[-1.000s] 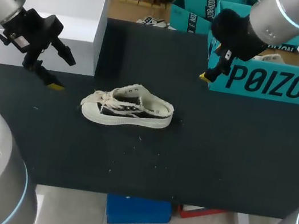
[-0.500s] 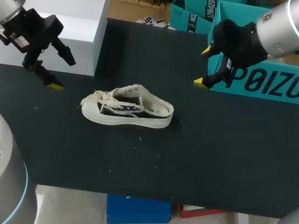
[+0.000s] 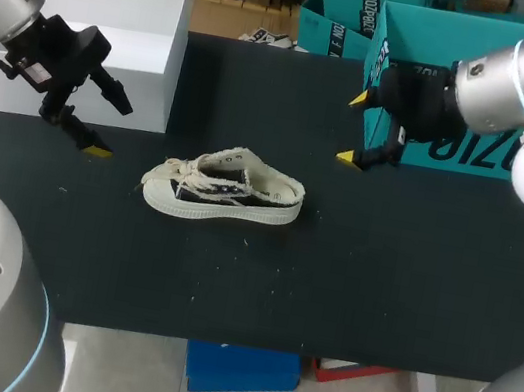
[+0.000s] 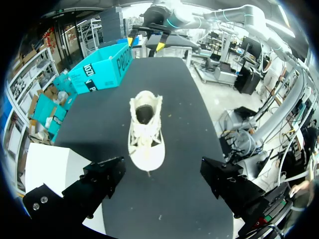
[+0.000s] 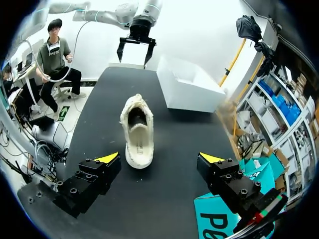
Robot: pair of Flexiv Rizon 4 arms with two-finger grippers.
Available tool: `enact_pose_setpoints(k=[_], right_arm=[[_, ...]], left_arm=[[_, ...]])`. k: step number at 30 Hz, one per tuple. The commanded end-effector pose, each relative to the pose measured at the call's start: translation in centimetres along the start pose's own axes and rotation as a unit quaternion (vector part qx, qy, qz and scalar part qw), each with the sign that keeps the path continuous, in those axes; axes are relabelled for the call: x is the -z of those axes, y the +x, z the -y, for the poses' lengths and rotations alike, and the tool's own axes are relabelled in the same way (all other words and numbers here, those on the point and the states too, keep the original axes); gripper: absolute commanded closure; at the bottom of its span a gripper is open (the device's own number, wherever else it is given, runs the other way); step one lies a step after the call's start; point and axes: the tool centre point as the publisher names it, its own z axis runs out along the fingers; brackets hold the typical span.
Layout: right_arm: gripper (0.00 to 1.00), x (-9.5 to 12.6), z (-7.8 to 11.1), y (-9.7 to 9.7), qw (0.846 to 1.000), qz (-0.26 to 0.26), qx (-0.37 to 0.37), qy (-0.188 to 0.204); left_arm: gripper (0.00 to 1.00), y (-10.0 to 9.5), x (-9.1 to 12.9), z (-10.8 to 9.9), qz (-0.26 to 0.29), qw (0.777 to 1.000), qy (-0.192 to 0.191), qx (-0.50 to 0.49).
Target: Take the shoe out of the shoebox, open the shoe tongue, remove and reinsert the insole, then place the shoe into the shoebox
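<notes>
A low canvas shoe (image 3: 223,189) with a thick cream sole, dark sides, a frayed cream collar and loose cream laces stands upright on its sole near the middle of the black bench (image 3: 380,278), outside the box. Its toe points toward the left arm and its heel toward the right arm. In the left wrist view the laces lie slack and tangled over the front. In the right wrist view the mouth of the shoe gapes dark; a pale insole can be seen inside.

The teal cardboard shoebox (image 3: 452,153) stands at the bench's far right, well apart from the shoe, and the right arm crosses in front of its near wall and hides part of it. A white rectangular box (image 3: 103,6) stands at the far left. A few pale specks (image 3: 243,244) are scattered on the bench just in front of the shoe.

The right hand (image 3: 355,127) hangs by the shoebox's left corner, its yellow-tipped fingers spread wide with nothing between them. The left hand (image 3: 112,127) hangs in front of the white box, also spread and empty. The shoe lies between the two, touching neither.
</notes>
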Motion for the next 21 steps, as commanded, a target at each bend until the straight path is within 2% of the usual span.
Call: enact_pose_setpoints(k=[1, 12, 21], right_arm=[[0.0, -2.0, 1.0, -0.2, 0.999, -0.031, 0.002, -0.043], [0.0, -4.7, 2.2, 1.1, 0.994, -0.073, -0.011, -0.078], [0.0, -8.3, 2.5, 3.0, 0.992, -0.095, -0.016, -0.085]], left_arm=[[0.0, 0.1, -0.1, -0.1, 0.002, 1.0, 0.0, -0.001], [0.0, 0.1, -0.1, -0.1, 0.002, 1.0, 0.0, -0.001], [0.0, 0.1, -0.1, -0.1, 0.002, 1.0, 0.0, -0.001]])
